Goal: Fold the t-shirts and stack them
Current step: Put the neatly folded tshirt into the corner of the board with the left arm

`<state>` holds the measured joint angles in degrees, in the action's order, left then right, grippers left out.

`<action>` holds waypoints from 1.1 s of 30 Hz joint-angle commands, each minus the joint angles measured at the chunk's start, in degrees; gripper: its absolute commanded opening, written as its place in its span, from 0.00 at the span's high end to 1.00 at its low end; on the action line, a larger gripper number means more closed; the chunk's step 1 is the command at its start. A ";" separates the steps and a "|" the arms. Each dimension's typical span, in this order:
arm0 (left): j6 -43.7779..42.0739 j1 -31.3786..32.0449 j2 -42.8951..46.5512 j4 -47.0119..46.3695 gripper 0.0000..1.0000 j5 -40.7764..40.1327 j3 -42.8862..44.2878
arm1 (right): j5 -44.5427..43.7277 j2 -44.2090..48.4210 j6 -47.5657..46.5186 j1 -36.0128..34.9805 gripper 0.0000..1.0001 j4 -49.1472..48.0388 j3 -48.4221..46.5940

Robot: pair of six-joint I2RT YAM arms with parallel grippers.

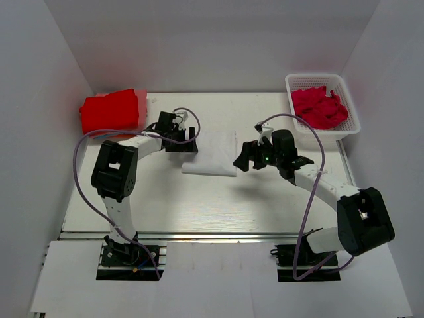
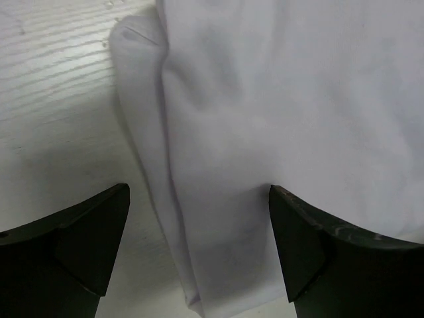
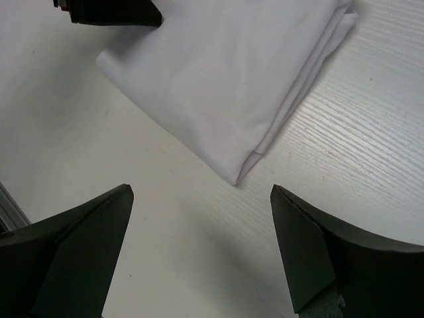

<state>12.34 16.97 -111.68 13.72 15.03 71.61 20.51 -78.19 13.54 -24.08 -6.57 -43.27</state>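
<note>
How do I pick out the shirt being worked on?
At the middle of the table, between left gripper and right gripper, lies a folded white t-shirt. Its neighbours, the stack at far left and the shirts in the basket, are red.

Folded t-shirt (image 1: 211, 154) at centre of table (image 1: 199, 205); shirt stack (image 1: 110, 110) far left; shirts (image 1: 318, 107) in basket (image 1: 322, 81) far right.

The top view looks steeply down from above and behind the arm bases (image 1: 129, 260), taking in the whole surface (image 1: 199, 205). The left wrist view sits close behind the left pincer (image 2: 199, 192), facing down; the right likewise behind the right pincer (image 3: 201, 190). All three share the folded white shirt (image 1: 212, 154), ahead of both pincers.
</note>
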 commanded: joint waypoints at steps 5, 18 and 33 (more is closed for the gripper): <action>-1.26 5.08 -2.67 3.69 0.10 -7.44 -0.59 | -3.99 3.57 -1.76 0.17 0.10 0.86 0.99; 2.09 8.34 -5.74 7.29 1.00 -19.07 2.73 | -10.14 6.99 -3.08 0.17 0.10 0.50 2.39; -17.51 6.67 8.84 7.90 1.00 -33.84 16.08 | -14.89 9.73 -3.69 0.26 0.10 -0.02 3.98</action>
<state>2.42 24.21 -109.27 21.61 -14.55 83.20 7.22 -69.89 10.87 -24.05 -4.80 -39.51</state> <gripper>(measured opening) 0.060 0.900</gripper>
